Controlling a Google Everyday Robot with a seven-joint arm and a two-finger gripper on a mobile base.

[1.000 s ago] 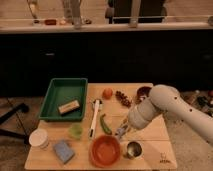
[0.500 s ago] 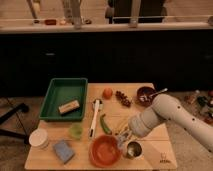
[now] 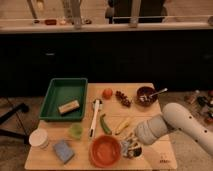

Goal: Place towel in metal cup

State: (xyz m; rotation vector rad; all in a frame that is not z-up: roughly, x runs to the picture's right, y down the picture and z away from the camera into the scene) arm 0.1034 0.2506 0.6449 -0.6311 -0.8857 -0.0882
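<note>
Right now, in the camera view, the robot's white arm (image 3: 185, 122) is reaching in from 4 o'clock over the light wooden table (image 3: 150, 112). Its gripper (image 3: 131, 145) is hanging low at 5 o'clock on the table, just beside the round orange bowl (image 3: 105, 151). It is sitting right over the small shiny metal cup (image 3: 132, 151), which is mostly hiding under it. The gripper is closed, but I cannot tell if it is holding anything.

The flat blue folded cloth (image 3: 64, 150) is lying on the table at 7 o'clock, well apart from the gripper and on the far side of the orange bowl. A round white paper cup (image 3: 39, 137) is standing near it, and a small green cup (image 3: 76, 131) is sitting just past it. The big green plastic tray (image 3: 52, 100) is filling the 10 o'clock side, with a tan block (image 3: 69, 106) inside it.

I am guessing the towel is not in the cup yet. The next move is calling for the arm to stay at the metal cup.
</note>
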